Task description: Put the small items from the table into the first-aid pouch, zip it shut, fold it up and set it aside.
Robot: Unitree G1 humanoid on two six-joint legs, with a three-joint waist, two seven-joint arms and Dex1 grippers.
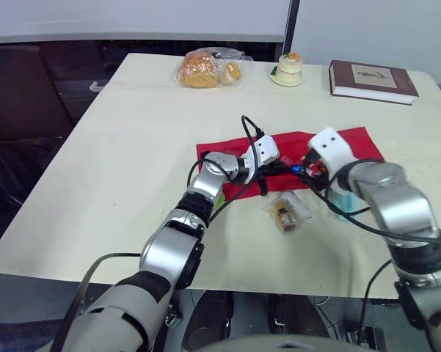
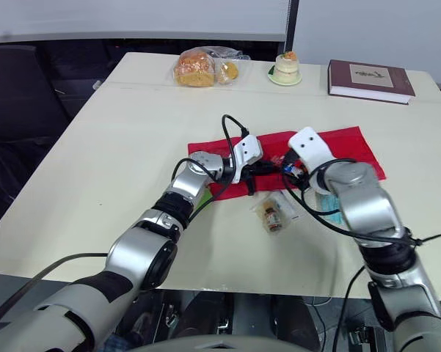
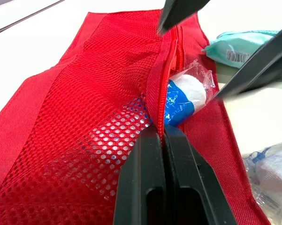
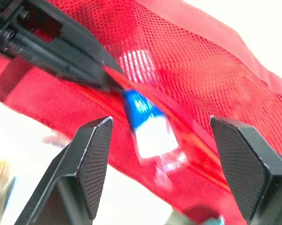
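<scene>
Black fingers of the left gripper (image 3: 163,133) are pinched together on the zip edge of the red mesh first-aid pouch (image 3: 98,108). The pouch lies right of centre in the head views on the cream table (image 1: 117,161). The right gripper (image 4: 159,121) has its fingers wide apart, either side of a blue-and-white wrapped roll (image 3: 183,96). The roll sits half inside the pouch mouth, its inner end veiled by mesh.
</scene>
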